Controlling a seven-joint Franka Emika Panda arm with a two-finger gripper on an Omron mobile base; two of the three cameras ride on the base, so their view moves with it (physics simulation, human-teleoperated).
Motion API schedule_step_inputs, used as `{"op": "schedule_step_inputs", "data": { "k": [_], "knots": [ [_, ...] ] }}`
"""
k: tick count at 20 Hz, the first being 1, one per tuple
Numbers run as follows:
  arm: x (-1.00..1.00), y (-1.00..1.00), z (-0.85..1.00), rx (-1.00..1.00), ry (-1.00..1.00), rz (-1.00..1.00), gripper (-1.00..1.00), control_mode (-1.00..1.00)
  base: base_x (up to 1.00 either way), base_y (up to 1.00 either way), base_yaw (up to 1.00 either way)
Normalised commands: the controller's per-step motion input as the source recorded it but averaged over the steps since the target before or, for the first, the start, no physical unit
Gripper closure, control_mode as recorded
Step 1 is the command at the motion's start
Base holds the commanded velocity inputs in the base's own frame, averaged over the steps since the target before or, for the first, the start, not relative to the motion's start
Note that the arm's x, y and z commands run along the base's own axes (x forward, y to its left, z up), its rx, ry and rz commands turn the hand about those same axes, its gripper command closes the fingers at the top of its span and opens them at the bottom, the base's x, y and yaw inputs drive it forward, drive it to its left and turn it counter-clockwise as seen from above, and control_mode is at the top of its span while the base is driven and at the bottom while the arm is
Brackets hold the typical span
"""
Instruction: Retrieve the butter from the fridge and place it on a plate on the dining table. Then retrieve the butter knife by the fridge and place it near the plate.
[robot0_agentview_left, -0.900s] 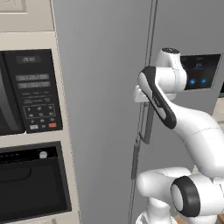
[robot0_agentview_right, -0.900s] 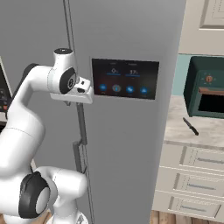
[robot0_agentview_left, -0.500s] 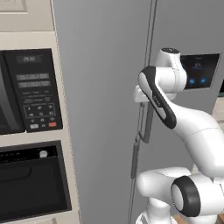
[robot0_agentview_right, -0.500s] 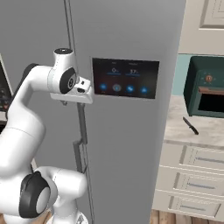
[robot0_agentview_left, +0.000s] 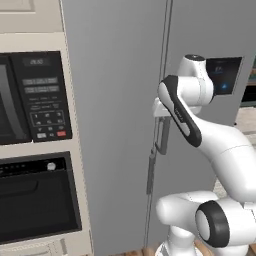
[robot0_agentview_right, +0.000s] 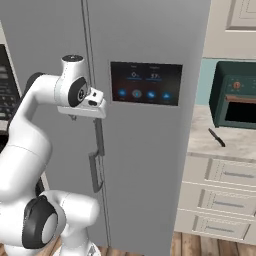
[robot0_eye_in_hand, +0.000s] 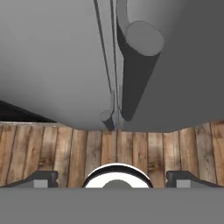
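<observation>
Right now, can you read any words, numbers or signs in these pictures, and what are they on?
Fridge screen: pale figures and blue round icons, too small to read.
Microwave panel: a display and rows of buttons, too blurred to read.
Green oven on the counter: red dials, no readable text.

Kitchen: fridge, built-in oven.

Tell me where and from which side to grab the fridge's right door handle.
Grip the right door handle on its straight vertical bar, near the upper end by the gripper. Come from the front, open jaws straddling it sideways: the bar stands off the fridge door, leaving room behind.
</observation>
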Motion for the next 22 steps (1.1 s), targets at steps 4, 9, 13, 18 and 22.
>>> {"op": "schedule_step_inputs", "data": {
  "k": [4, 9, 13, 18, 22],
  "knots": [
    [0.00, 0.00, 0.00, 0.00, 0.00, 0.00, -1.00, 1.00, -0.57, 0.12, 0.00],
    [0.00, 0.00, 0.00, 0.00, 0.00, 0.00, -1.00, 1.00, -0.57, 0.12, 0.00],
    [0.00, 0.00, 0.00, 0.00, 0.00, 0.00, -1.00, 1.00, -0.22, 0.05, 0.00],
    [0.30, 0.00, -0.16, 0.00, -0.13, 0.00, -1.00, -1.00, 0.00, 0.00, 0.00],
    [0.56, 0.00, -0.37, 0.00, -0.19, 0.00, -1.00, -1.00, 0.00, 0.00, 0.00]
  ]
}}
